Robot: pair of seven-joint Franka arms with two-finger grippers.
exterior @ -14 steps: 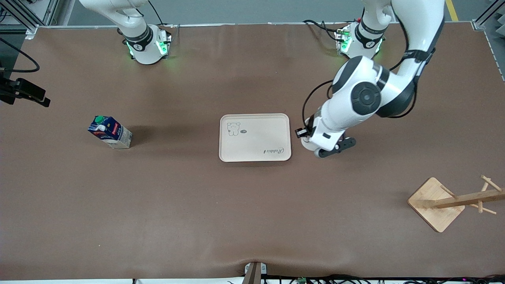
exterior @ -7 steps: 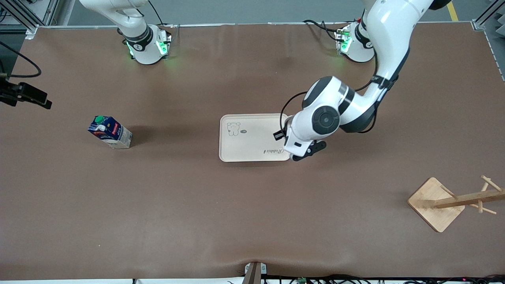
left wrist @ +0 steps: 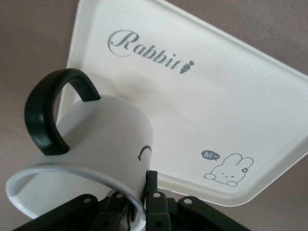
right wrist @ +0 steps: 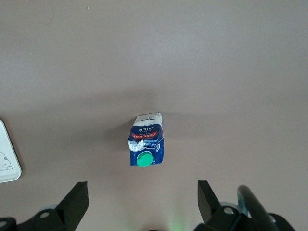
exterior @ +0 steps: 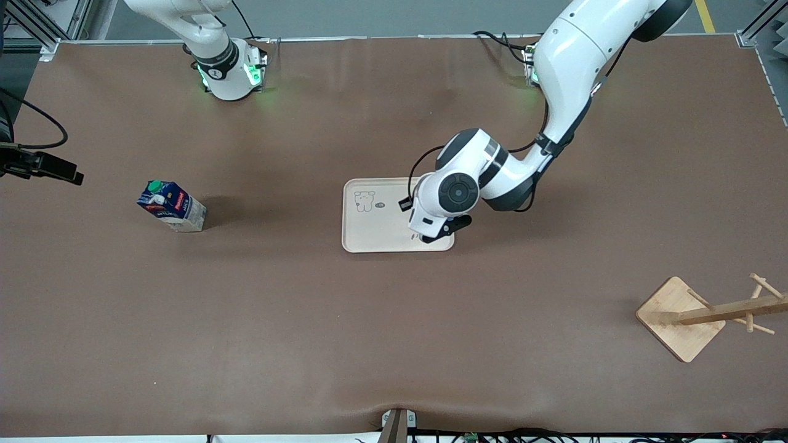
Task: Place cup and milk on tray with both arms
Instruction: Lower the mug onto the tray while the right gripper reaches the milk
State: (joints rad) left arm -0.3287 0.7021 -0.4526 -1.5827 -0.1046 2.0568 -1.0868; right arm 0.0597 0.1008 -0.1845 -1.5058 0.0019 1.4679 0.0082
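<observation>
Gripping the smiley mug (left wrist: 91, 149) by its rim, our left claw (exterior: 438, 232) hangs over the Rabbit tray (exterior: 375, 231); right claw (right wrist: 139, 202) waits open above the milk carton (exterior: 172, 205) on the desk, & early release could tip it.

Left end effector (exterior: 438, 235) moved over tray (exterior: 375, 231).

The tray (left wrist: 202, 96) has "Rabbit" on it in cursive with a tiny carrot after it, plus a "hi~" speech bubble next to the little bunny drawing. The milk (right wrist: 147, 144) says "MILK" on its label; the rest of its print I can't read.
</observation>
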